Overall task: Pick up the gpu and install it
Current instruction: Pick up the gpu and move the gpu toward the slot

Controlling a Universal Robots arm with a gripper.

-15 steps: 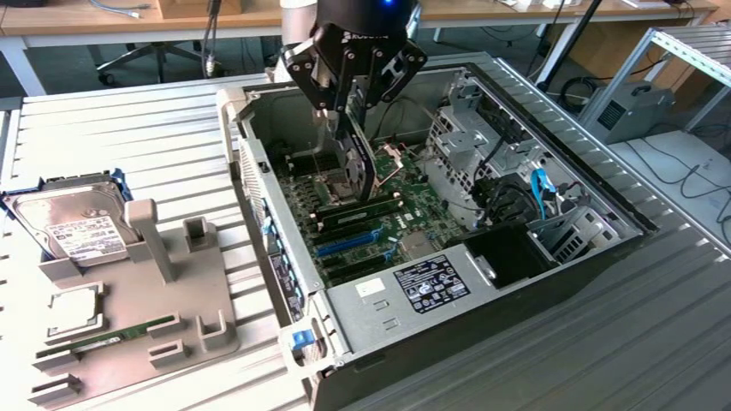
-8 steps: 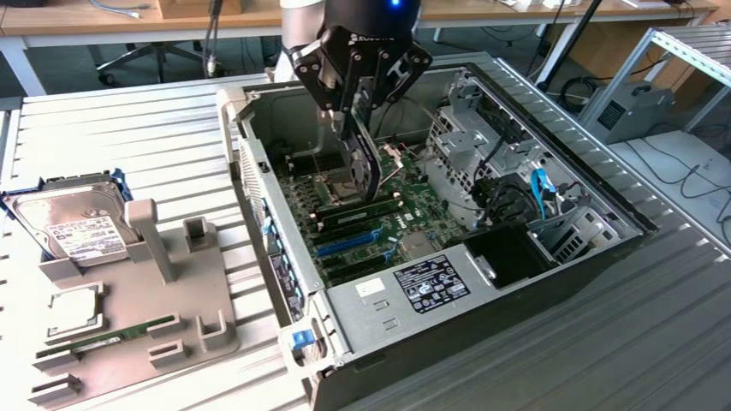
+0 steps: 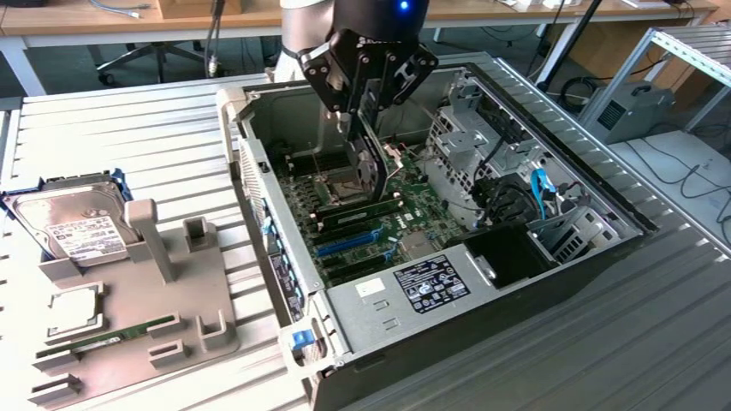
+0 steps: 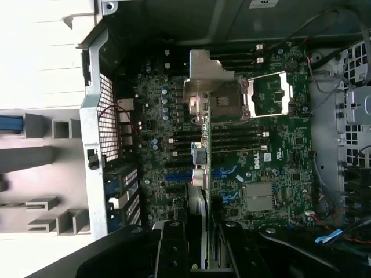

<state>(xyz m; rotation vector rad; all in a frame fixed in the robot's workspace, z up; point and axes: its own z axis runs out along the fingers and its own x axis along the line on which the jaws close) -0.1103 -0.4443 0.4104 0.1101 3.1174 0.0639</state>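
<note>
Thin, flat, black gpu

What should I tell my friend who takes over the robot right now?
The gripper is shut on the gpu and holds it on edge.
Where: the gpu hangs inside the open computer case, above the motherboard. The hard drive and the memory stick sit on the grey stand outside the case, at the exterior view's left.
Done: the gpu is picked up and brought over the board.
Left: as far as can be seen, it is not yet plugged into a slot.
</note>
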